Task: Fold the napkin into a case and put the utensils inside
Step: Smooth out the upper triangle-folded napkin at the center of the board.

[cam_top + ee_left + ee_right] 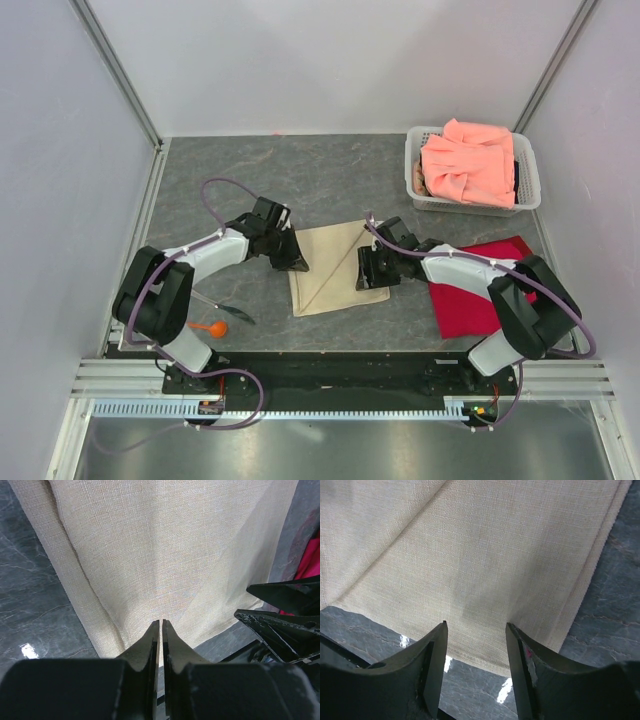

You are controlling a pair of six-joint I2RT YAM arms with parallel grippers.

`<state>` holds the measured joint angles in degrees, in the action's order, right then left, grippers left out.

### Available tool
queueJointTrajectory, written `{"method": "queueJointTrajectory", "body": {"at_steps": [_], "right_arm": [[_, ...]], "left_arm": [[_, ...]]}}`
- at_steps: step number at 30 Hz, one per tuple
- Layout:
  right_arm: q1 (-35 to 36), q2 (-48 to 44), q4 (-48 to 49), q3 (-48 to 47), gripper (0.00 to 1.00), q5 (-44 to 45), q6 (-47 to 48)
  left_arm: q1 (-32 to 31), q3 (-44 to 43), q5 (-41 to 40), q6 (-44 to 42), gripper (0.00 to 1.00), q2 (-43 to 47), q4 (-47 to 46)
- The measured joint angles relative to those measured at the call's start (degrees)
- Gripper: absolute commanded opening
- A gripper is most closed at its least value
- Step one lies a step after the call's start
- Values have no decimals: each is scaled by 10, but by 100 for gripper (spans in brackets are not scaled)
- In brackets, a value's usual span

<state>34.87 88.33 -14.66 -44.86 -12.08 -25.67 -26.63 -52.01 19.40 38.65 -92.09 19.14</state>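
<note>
Nearest, the orange spoon (212,327) and dark utensil (236,316) lie at eight o'clock of the half-folded napkin (335,268), probably parked until a pocket exists. Left fingers (149,642), pressed nearly together, hover empty just inside its nine o'clock edge; right fingers (435,645) gape wide at three o'clock.

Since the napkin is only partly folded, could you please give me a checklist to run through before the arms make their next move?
1. Napkin lying flat, diagonal fold showing: ok.
2. Left pincer shut at the napkin's left edge; cloth actually pinched: no.
3. Right pincer open, fingers both over the cloth, inside the right edge: ok.
4. Orange spoon and dark utensil lying apart from the napkin, off to its left: ok.
5. Red cloth apart from the napkin: ok.
</note>
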Motion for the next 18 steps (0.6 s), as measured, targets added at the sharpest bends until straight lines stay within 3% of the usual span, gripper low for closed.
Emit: {"method": "queueJointTrajectory", "body": {"at_steps": [5,12,18], "right_arm": [[0,-12,-27,-14,63,15,4],[0,-6,-16,-27,61,32,4],[0,21,4,-22,60,91,18]], "left_arm": [[12,-8,2,0,12,-7,1],[28,-53,-10,-1,12,-80,-17],[29,-35,-28,4,14,-92,-39]]}}
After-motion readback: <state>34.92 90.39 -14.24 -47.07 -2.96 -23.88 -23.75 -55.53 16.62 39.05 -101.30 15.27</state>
